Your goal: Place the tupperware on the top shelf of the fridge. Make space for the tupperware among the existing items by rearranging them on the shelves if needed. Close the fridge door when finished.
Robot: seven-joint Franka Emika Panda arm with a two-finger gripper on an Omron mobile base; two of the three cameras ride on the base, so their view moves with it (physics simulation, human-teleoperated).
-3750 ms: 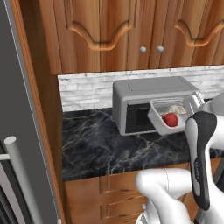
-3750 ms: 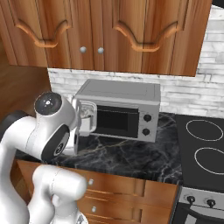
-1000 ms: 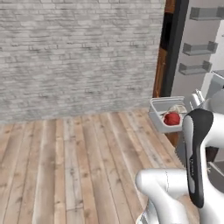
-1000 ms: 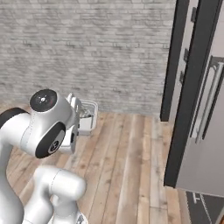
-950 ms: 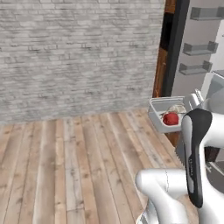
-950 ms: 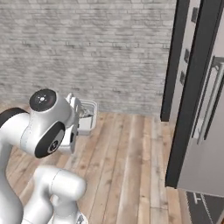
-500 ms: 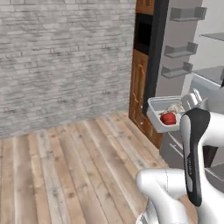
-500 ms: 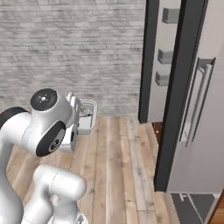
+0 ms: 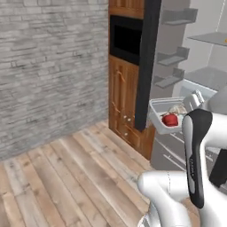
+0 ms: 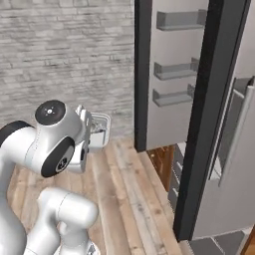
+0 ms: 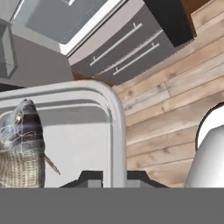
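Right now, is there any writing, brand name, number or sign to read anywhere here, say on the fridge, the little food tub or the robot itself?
Only on the robot itself: a faint brand name on the arm's black panel.
Fridge door, its bins and the drawers: plain grey, no label.
Tupperware, held by the shut gripper: clear and unmarked.
Black wall oven and wooden cabinet: blank.

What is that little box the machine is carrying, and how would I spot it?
Find the tall grey fridge with its open door. In front of it, at the end of the white arm, the gripper pinches the rim of the tupperware, a clear tub. It alone holds a red round food.
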